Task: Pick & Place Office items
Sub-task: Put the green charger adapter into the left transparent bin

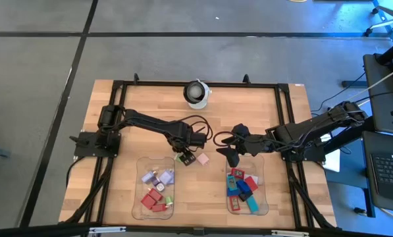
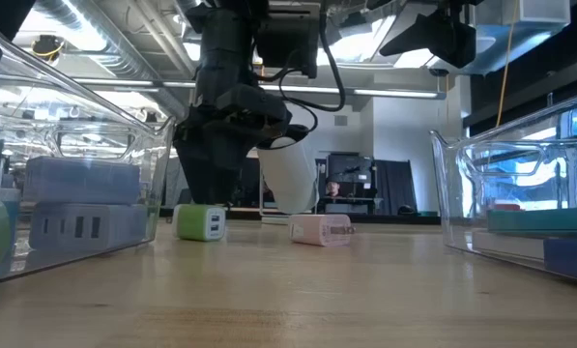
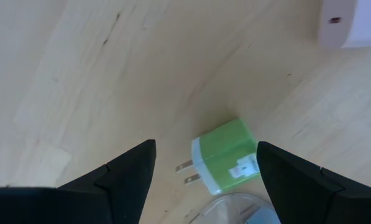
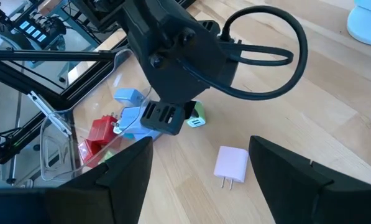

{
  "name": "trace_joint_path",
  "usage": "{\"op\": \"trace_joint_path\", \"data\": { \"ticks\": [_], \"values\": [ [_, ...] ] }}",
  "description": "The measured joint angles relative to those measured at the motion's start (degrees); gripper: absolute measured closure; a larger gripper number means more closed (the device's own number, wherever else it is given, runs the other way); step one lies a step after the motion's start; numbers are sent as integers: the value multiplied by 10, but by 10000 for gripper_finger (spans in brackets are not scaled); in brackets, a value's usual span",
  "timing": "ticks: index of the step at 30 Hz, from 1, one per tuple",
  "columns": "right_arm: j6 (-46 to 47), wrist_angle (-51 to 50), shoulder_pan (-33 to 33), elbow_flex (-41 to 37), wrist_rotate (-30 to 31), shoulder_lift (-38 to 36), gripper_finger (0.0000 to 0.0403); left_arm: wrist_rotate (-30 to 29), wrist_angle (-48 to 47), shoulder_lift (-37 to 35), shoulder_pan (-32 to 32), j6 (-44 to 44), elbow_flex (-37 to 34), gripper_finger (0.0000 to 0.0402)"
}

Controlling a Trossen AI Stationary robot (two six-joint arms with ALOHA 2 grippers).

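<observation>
- Your wooden table [image 1: 117, 131] carried everything, with the white-and-black camera dome [image 1: 196, 93] sitting at its 12 o'clock edge
- Your left arm [image 1: 143, 122] reached in from 9 o'clock toward the centre; your right arm [image 1: 308, 128] came in from 3 o'clock
- Two clear trays sat along the 6 o'clock edge: the left tray [image 1: 138, 197] at about 7 o'clock held lilac, red and green pieces, and the right tray [image 1: 265, 197] at about 5 o'clock held red, blue and teal pieces
- Your left gripper [image 3: 204, 162] was low over the table just past the left tray's far corner, its fingers spread apart with nothing between them gripped; the green charger block lay in the gap between the fingertips in the left wrist view
- Your right gripper [image 4: 197, 155] hung near the table centre, well above the surface, fingers apart and empty, looking across at the left gripper
- The green charger block [image 3: 225, 162] lay on its side on the bare wood beside the left tray's corner, its two metal prongs pointing away from the tray
- The pink charger block [image 4: 230, 163] lay flat on the wood between the two trays, at roughly 3 o'clock from the green one and apart from it, touched by neither gripper
</observation>
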Motion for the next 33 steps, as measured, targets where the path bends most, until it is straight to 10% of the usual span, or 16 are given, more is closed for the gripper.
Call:
{"op": "trace_joint_path", "data": {
  "ticks": [33],
  "values": [
    [-2,-1,0,0,0,0,133,51,26,26,-18,-72,-33,126]
  ]
}}
